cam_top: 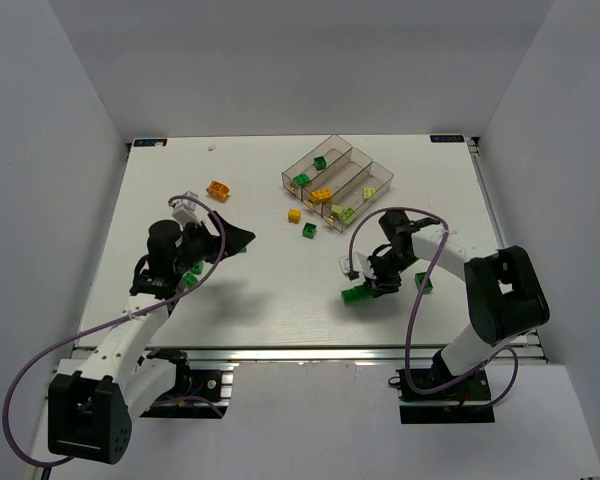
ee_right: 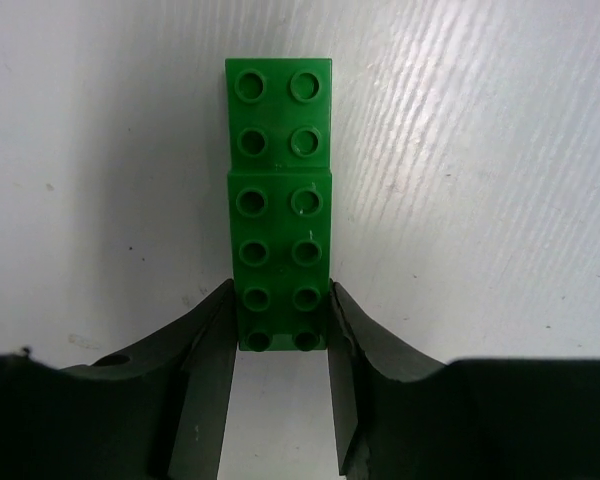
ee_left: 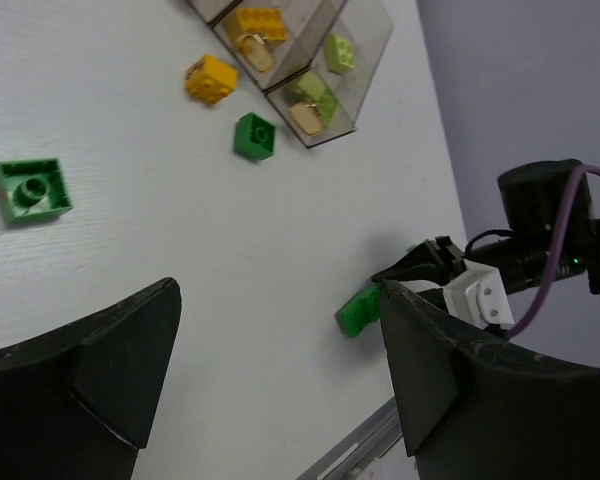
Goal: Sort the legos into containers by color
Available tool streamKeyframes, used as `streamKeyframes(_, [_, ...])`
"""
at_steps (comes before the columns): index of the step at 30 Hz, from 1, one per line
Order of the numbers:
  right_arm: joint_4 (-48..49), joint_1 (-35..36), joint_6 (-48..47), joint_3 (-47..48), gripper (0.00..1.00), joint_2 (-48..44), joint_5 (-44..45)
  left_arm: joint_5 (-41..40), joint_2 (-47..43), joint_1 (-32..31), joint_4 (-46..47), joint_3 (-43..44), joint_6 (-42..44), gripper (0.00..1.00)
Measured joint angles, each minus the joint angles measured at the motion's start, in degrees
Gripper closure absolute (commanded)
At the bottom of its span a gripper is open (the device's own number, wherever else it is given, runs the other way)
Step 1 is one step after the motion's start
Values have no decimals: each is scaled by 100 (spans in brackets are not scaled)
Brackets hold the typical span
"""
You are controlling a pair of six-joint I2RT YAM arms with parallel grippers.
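Right gripper (ee_right: 280, 335) is closed on the near end of a long green lego (ee_right: 280, 200), and both fingers (ee_right: 208, 350) press its sides. Left gripper (ee_left: 278, 300) is wide open and grasps nothing. In the top view, the containers (cam_top: 378, 168) lie at 12 o'clock from the right gripper.

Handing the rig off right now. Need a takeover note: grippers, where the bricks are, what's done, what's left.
Left gripper: open, empty.
Right gripper: jaws shut on the near end of a long green brick, at the front right of the table.
Tray: green bricks in the far bin, orange/yellow bricks in the middle bin, pale yellow-green bricks in the near bin.
Loose on the table: orange brick, yellow brick, green brick, second green brick, third and fourth green bricks by the left arm, fifth green brick by the right arm.
Left: bin the held brick with the greens, then the seven loose ones.
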Motion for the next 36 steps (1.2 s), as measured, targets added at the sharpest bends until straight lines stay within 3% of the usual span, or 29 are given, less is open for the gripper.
streamKeyframes(7, [7, 0, 1104, 785, 100, -92, -772, 409, 245, -415, 992, -181, -511, 11])
streamKeyframes(17, [1707, 260, 3364, 1049, 100, -466, -1104, 564, 1373, -1147, 2660, -509, -1585, 12])
streamKeyframes(25, [2664, 820, 3976, 1049, 100, -562, -752, 774, 2146, -1152, 3543, -245, -2087, 15])
streamKeyframes(36, [2986, 1156, 4223, 1058, 100, -498, -614, 1102, 2492, -1180, 3969, -162, -2374, 26])
